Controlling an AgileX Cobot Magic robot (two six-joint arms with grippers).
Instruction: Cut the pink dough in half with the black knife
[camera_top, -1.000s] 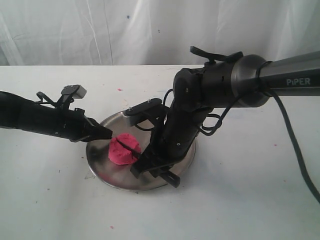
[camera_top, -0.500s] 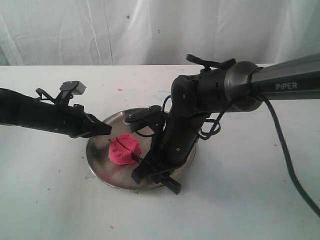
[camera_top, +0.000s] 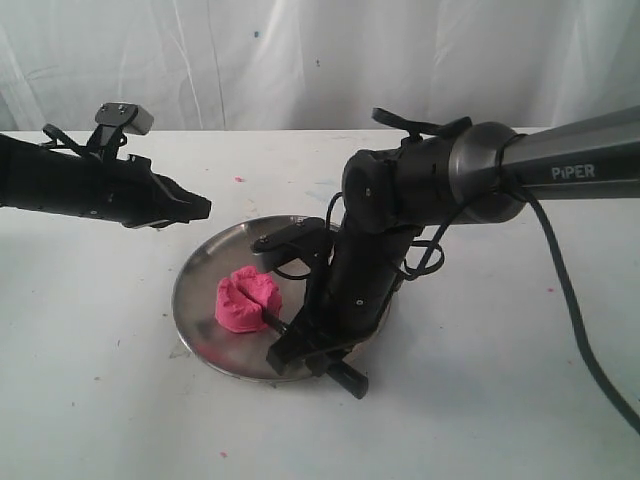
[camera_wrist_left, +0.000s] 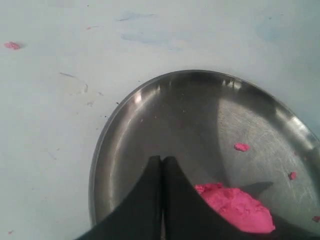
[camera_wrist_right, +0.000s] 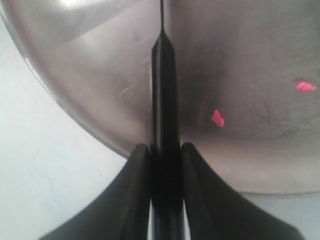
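The pink dough (camera_top: 248, 300) is being cut by the black knife (camera_wrist_right: 164, 90) clamped in the right claw (camera_wrist_right: 165, 149), with the left claw (camera_wrist_left: 161, 162) pinched together, and a deeper push is likely being needed.

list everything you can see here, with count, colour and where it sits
pink dough: one grooved mound, bright pink, on the plate
steel plate: one, silver, middle of the table
black knife: one, black, low over the plate, blade toward the dough
crumbs: several, pink, scattered on plate and table
table: one, white, under everything
curtain: one, white, behind the table
left gripper: one, black, shut, raised by the plate's rim
right gripper: one, black, shut on the black knife
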